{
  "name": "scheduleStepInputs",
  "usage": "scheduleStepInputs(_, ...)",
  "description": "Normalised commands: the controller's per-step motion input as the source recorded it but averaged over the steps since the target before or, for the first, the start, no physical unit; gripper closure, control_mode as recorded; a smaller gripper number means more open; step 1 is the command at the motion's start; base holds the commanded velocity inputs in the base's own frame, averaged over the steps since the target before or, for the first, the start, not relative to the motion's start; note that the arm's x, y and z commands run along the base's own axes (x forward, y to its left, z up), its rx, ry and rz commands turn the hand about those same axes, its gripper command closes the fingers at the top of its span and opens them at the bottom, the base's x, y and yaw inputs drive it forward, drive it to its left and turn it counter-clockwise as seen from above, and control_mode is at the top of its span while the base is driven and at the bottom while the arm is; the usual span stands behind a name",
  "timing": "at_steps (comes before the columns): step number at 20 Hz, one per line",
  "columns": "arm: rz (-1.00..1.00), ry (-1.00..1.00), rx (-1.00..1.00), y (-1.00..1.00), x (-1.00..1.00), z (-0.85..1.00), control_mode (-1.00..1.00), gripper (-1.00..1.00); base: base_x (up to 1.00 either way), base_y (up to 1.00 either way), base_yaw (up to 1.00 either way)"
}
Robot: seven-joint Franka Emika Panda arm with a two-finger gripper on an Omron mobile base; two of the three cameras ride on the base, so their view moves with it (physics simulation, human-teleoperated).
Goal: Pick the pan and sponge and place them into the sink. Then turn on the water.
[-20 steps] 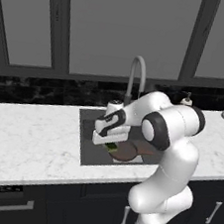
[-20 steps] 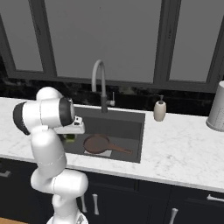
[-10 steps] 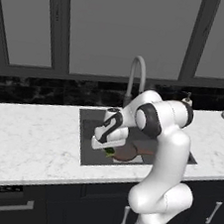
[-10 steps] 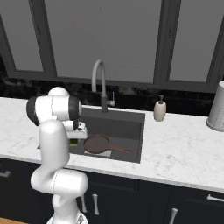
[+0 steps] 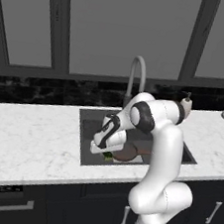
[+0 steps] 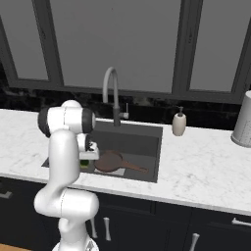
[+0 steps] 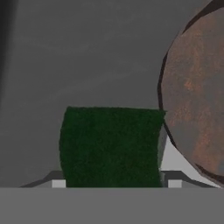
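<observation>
Count: one pan (image 6: 112, 161), one sponge (image 7: 111, 146), one sink (image 6: 147, 139), one faucet (image 6: 112, 93), one soap dispenser (image 6: 179, 123), and one grey canister (image 6: 243, 120) sitting at the far right of the table (image 6: 206, 166).

Contents of the sink: the pan is lying flat on the basin floor, its thin handle pointing toward the right side of the basin in the right base view. The sponge is also down inside the sink, green face toward the hand camera, just beside the pan's rim; whether the two are touching I cannot tell.

The arm is reaching down into the sink at its near left part. The end effector (image 7: 113, 183) is sitting over the sponge, one fingertip (image 7: 58, 183) at each side of the green block, jaws standing about as wide as the sponge. The sponge is filling the gap between them, so it is reading as gripped.

The soap dispenser is standing upright on the table behind the sink's right corner.
</observation>
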Motion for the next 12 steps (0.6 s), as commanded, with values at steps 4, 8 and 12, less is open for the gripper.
scheduleStepInputs(4, 0.00, 0.00, 0.00, 0.00, 0.16, -0.19, -1.00, 1.00, 0.00, 0.00, 0.00)
scheduleStepInputs(8, 0.00, 0.00, 0.02, 0.00, 0.14, -0.15, -1.00, 1.00, 0.00, 0.00, 0.00)
scheduleStepInputs(12, 0.00, 0.00, 0.01, 0.00, 0.13, -0.17, -1.00, 1.00, 0.00, 0.00, 0.00)
